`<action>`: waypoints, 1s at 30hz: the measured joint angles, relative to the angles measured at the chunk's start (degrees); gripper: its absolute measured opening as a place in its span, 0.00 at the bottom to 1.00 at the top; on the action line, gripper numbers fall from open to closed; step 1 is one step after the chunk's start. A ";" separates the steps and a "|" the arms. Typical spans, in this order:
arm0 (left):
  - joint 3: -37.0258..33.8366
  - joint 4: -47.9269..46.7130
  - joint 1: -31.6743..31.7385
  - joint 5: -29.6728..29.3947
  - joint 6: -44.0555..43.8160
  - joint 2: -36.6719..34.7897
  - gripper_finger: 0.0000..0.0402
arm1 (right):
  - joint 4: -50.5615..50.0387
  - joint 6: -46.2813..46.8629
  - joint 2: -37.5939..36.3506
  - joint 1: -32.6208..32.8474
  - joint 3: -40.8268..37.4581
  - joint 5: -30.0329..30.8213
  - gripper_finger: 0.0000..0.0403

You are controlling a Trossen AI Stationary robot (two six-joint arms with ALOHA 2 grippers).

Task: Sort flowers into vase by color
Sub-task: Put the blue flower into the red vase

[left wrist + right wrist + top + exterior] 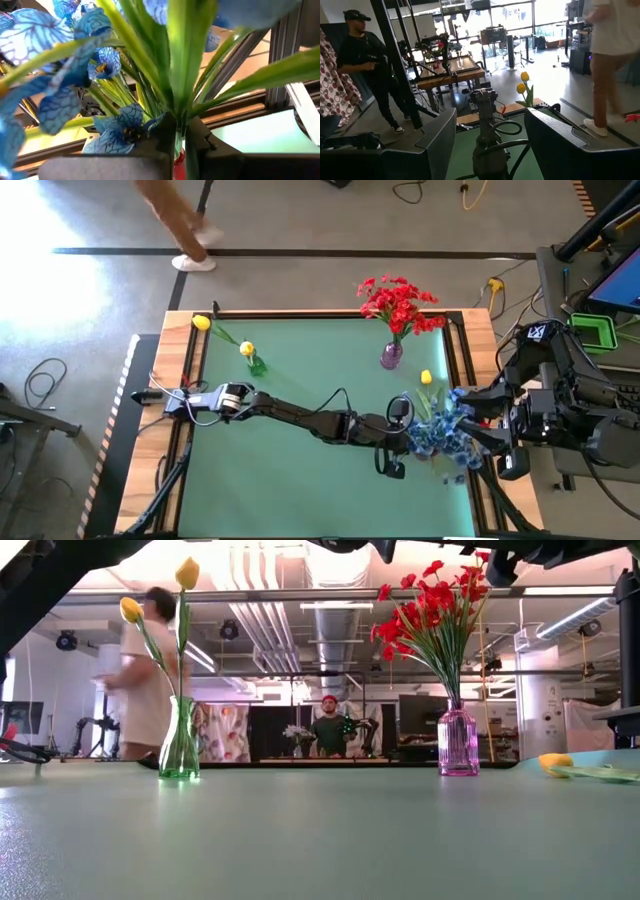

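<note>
My left gripper [392, 442] reaches across the table to its right part, shut on a bunch of blue flowers [440, 430] with green stems; their blossoms [107, 67] fill the left wrist view. Red flowers [398, 305] stand in a purple vase [390, 356] at the far middle. Two yellow flowers [150, 605] stand in a green vase [180, 745] at the far left. One yellow flower [427, 378] lies on the table near the purple vase. My right gripper [492, 137] waits open and holding nothing at the right edge. My left gripper pinches the gathered green stems [176, 122] of the blue flowers between its two fingers. The fingers come in about level from the table's left side. Blossoms and leaves fan out beyond the fingertips toward the right edge, held above the table.
A raised frame [470, 350] runs around the green table top. The near half of the table [320, 840] is bare. People move in the room beyond the far edge, one of them walking [150, 680] past the far left corner.
</note>
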 joint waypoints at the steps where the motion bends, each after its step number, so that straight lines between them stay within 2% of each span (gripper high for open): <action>1: -0.14 0.02 0.01 0.02 0.43 -0.01 0.00 | 0.00 0.00 0.00 0.01 0.00 0.01 0.56; 6: -0.79 -0.37 0.01 0.00 2.80 -0.04 0.00 | -0.01 0.00 0.00 -0.01 0.00 0.03 0.56; 14: -0.85 -0.44 0.01 0.00 1.65 -0.06 0.02 | -0.04 -0.02 0.00 -0.01 0.00 0.05 0.56; 18: -0.89 -0.26 -0.21 0.00 2.36 -0.04 0.10 | -0.04 0.00 0.00 0.00 0.00 0.05 0.56; 25: -0.60 -0.77 -1.00 -0.07 2.20 -0.04 0.31 | -0.04 -0.02 0.00 -0.01 -0.02 0.05 0.56; 30: 3.16 -6.04 -1.34 -2.47 0.27 -0.04 0.39 | -0.09 -0.02 0.00 0.01 -0.02 0.05 0.56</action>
